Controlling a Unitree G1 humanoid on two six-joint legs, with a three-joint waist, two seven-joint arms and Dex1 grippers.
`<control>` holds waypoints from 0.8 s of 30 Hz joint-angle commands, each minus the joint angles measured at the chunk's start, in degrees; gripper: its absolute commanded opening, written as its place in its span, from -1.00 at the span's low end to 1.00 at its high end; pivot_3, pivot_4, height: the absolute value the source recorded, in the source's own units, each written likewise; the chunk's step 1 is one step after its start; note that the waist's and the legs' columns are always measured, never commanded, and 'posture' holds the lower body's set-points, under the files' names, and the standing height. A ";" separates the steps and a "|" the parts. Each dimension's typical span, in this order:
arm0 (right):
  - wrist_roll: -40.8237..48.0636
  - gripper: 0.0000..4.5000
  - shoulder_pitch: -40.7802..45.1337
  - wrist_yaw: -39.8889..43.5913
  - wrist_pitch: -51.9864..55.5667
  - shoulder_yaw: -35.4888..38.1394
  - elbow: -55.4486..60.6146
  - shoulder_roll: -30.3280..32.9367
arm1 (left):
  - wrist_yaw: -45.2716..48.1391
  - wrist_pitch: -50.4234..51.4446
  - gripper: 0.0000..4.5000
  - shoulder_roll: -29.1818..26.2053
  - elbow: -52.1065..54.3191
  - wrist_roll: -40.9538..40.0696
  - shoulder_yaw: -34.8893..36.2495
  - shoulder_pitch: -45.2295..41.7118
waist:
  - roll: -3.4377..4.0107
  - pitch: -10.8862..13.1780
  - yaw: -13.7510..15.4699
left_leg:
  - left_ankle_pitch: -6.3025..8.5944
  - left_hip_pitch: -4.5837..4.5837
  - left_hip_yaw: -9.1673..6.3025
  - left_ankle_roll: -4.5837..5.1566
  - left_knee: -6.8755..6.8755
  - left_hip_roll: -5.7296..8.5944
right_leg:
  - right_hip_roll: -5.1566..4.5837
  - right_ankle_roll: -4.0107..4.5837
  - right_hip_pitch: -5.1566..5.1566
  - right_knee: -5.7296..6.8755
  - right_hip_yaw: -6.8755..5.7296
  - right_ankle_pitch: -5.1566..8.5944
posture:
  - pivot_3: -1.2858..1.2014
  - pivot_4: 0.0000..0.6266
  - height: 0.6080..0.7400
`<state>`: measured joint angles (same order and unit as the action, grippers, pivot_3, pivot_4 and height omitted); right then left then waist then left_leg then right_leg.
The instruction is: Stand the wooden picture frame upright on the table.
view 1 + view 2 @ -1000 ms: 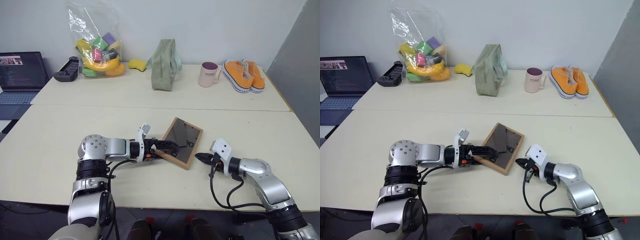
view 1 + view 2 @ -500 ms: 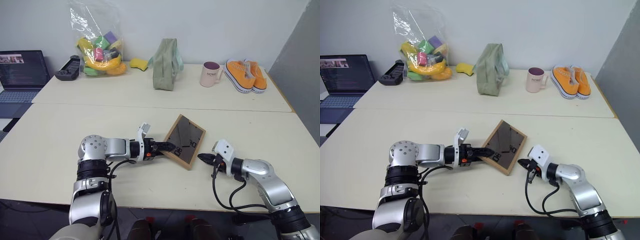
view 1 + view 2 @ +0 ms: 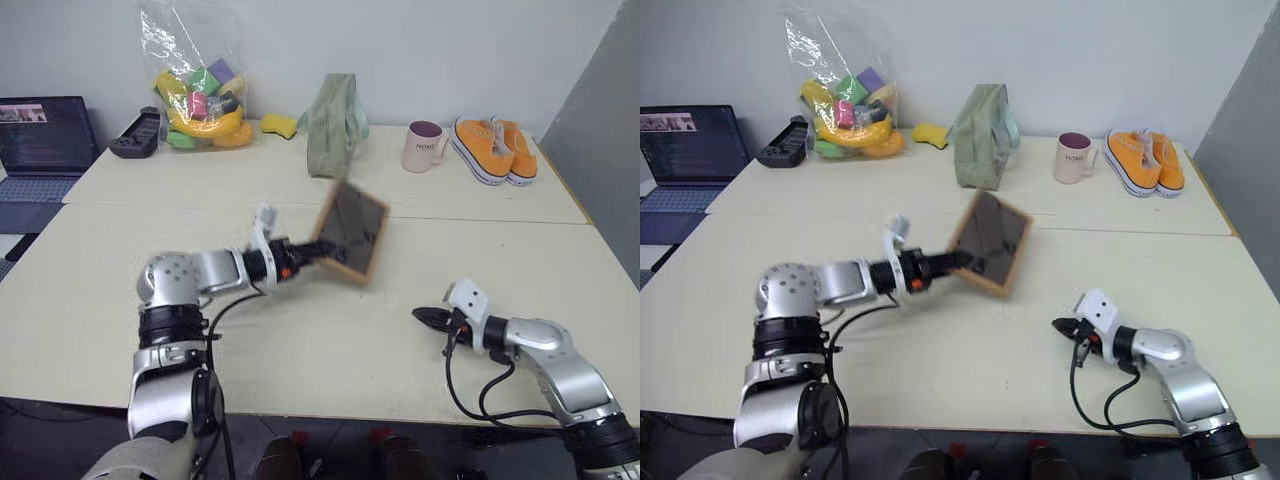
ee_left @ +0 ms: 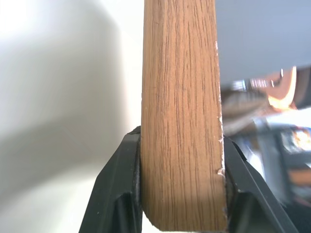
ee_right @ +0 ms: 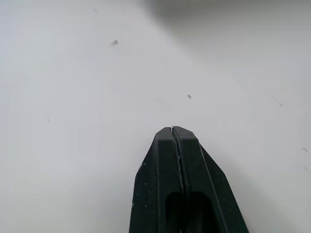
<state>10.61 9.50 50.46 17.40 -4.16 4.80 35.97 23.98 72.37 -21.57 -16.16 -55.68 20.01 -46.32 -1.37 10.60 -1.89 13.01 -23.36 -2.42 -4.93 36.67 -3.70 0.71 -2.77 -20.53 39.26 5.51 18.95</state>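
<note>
The wooden picture frame (image 3: 352, 232) hangs in the air above the middle of the cream table (image 3: 330, 340), tilted, its dark face towards me. My left gripper (image 3: 312, 252) is shut on the frame's lower left edge; in the left wrist view the light-wood edge (image 4: 181, 111) sits clamped between both black fingers (image 4: 119, 189). My right gripper (image 3: 420, 317) rests low over the table's right front, shut and holding nothing, well to the right of the frame and below it. Its joined fingertips (image 5: 172, 133) point at bare tabletop.
On the far table stand a green bag (image 3: 331, 127), a pink mug (image 3: 421, 146), orange shoes (image 3: 489, 150), a clear bag of toys (image 3: 196, 92), a yellow sponge (image 3: 276, 126) and a black controller (image 3: 134, 137). A laptop (image 3: 38, 140) sits far left. A seam (image 3: 480, 222) divides the two tables.
My left gripper closed on the frame's edge and lifted it off the table, up and slightly back. My right gripper drew away to the right.
</note>
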 commanded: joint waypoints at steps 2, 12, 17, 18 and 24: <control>4.89 -1.00 2.02 2.92 2.06 3.96 -0.18 1.36 | 10.86 -12.83 -0.40 -3.01 10.70 5.73 -6.36 0.93 | 0.00 0.00 0.08 | -0.09 -0.07 0.00 -0.22 -0.07 0.00 | -0.01 -0.01 0.00 -0.19 -0.01 -0.01 | 0.03 -0.52 1.00; 30.95 -1.00 19.68 4.40 19.73 16.36 8.19 1.63 | 25.09 -37.05 -0.40 -11.18 19.40 22.72 -18.29 8.08 | 0.37 0.23 0.13 | -0.11 -0.64 0.01 -0.24 -0.10 -0.03 | 0.01 0.02 -0.64 -0.11 0.03 -0.03 | 0.03 -0.52 1.00; 34.93 -1.00 24.01 -1.19 23.77 17.26 9.81 -0.81 | 27.68 -39.31 -0.40 -12.26 18.86 24.25 -18.44 8.13 | 0.36 0.23 0.34 | 0.02 -0.87 -0.10 0.00 -0.06 0.01 | 0.03 0.02 -0.72 -0.19 0.01 -0.03 | 0.03 -0.52 1.00; 34.88 -0.84 23.99 -1.37 23.91 16.71 10.22 -0.99 | 27.85 -39.40 -0.40 -12.25 18.59 24.35 -18.34 8.04 | 0.36 0.23 0.36 | 0.02 -1.02 -0.10 0.00 -0.01 0.02 | 0.01 0.02 -0.83 -0.18 0.02 -0.03 | 0.03 -0.52 1.00; 31.44 -0.31 23.95 -3.87 21.30 12.57 9.12 -4.27 | 28.62 -38.84 -0.40 -11.80 18.81 24.29 -18.75 7.92 | 0.36 0.23 0.18 | 0.03 -1.22 -0.14 0.02 0.07 0.00 | 0.03 0.02 -1.03 -0.09 -0.02 -0.03 | 0.03 -0.52 1.00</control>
<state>43.11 32.55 47.17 40.51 8.75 13.08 31.95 51.95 34.57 -33.40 0.31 -30.89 0.42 -36.93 -1.01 10.83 -1.70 13.04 -24.59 -2.55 -4.90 36.74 -3.70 0.75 -2.75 -21.59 39.22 5.50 18.92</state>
